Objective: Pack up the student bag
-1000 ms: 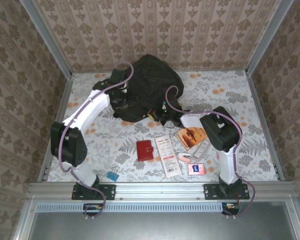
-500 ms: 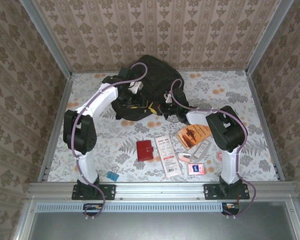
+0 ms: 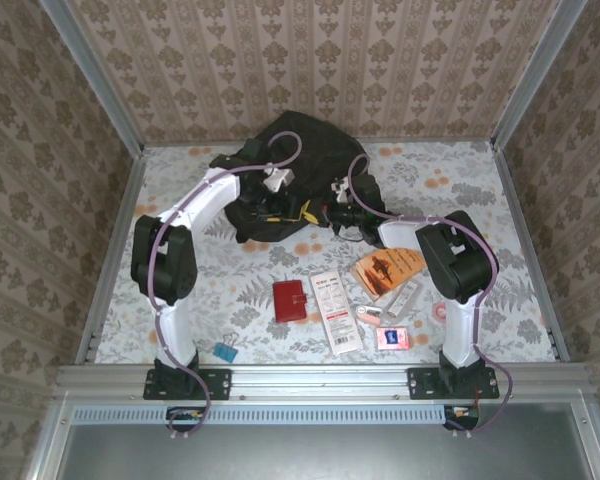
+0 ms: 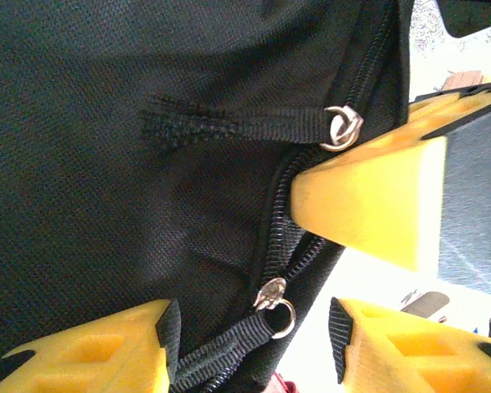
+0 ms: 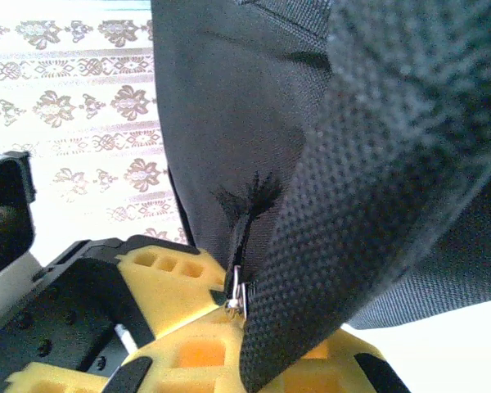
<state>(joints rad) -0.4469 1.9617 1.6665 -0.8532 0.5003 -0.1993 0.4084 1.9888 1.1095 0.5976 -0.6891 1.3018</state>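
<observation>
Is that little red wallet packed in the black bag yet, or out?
Out: the red wallet lies on the table, in front of the student bag, beside a white packet.

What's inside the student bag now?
The student bag shows black outer fabric, a zipper and a strap; the right hand pinches its fabric edge. That fabric covers the interior, so contents cannot be seen.

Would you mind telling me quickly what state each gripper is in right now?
Left gripper: open, holding nothing.
Right gripper: shut on the edge of the large black soft fabric backpack.
</observation>
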